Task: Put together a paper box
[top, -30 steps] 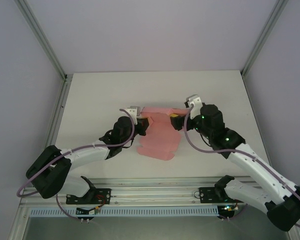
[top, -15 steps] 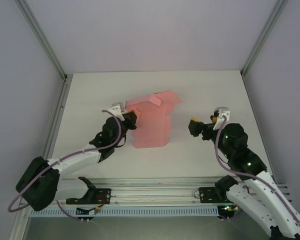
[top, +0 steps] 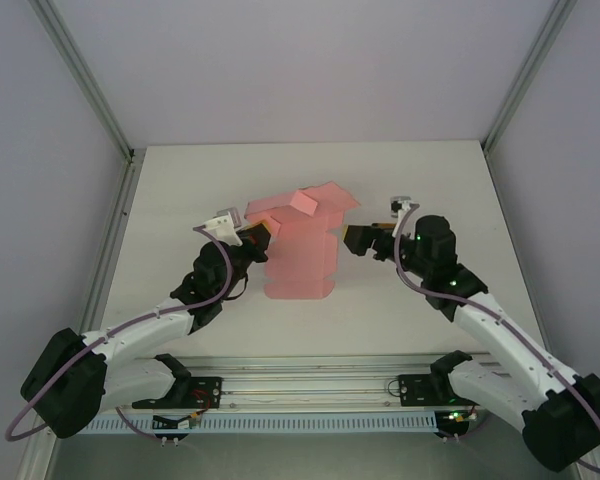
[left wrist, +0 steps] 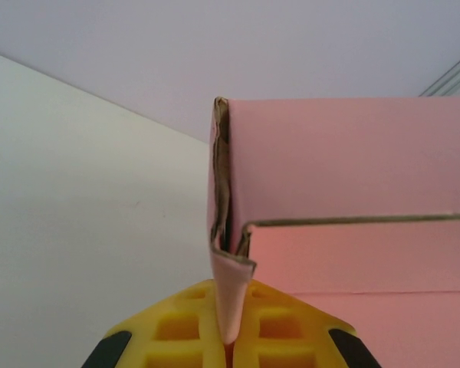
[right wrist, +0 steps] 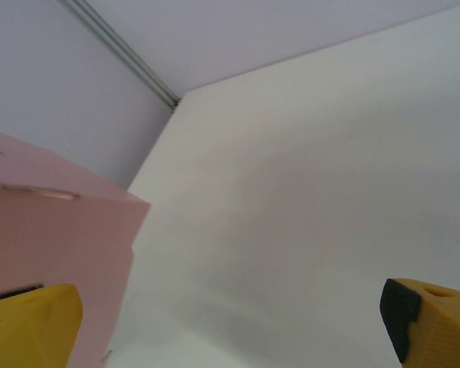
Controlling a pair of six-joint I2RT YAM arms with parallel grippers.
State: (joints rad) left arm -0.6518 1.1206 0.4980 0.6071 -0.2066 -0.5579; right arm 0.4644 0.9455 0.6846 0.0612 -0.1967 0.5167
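Mid-fold, my left pincer [left wrist: 228, 337] is clamped on an edge of the pale pink card box [top: 300, 262], so my wide-open, empty right pincer [top: 363, 238] should next catch a flap.

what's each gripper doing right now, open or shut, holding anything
left gripper: shut on a thin edge of the paper box
right gripper: open, gripping nothing

Top external looked down from high at the near edge over the whole worktop [top: 180, 190]; both wrist cams sat close, sharing the paper box [left wrist: 353, 153] with it.
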